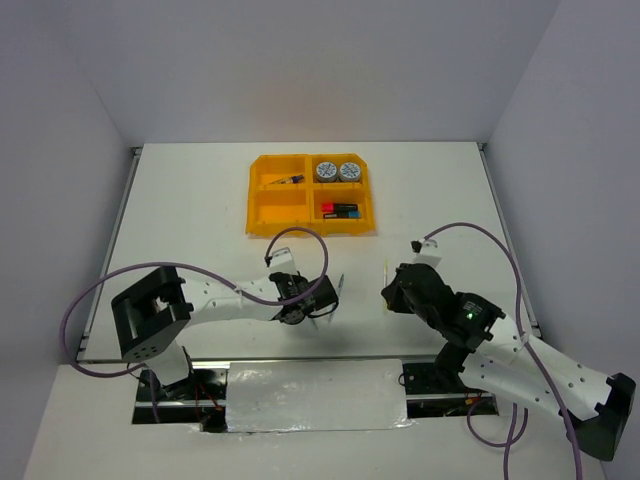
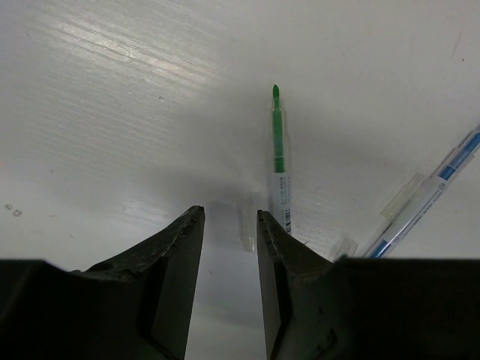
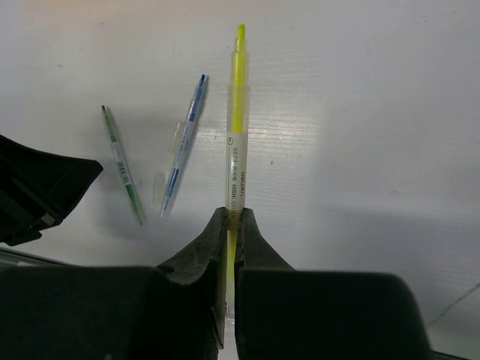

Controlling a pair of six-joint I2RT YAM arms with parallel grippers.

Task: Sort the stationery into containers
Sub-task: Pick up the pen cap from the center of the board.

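Left hand [image 2: 229,213], jaws narrowly apart and empty, faces the green pen [image 2: 278,150], which lies on the surface [image 2: 112,112] just off the gap at 1 o'clock, long axis 12 to 6, tail hidden behind the hand itself; right hand [image 3: 231,215] clamps the yellow pen [image 3: 237,112], tip toward 12 o'clock.

I see bright, even overhead light on the white counter [image 1: 190,210] — soft shadows under the left arm [image 1: 222,298]. Wrist views greyer; the left pincer [image 2: 229,212] is near-black, slightly soft up close — faint sheen upper left there.
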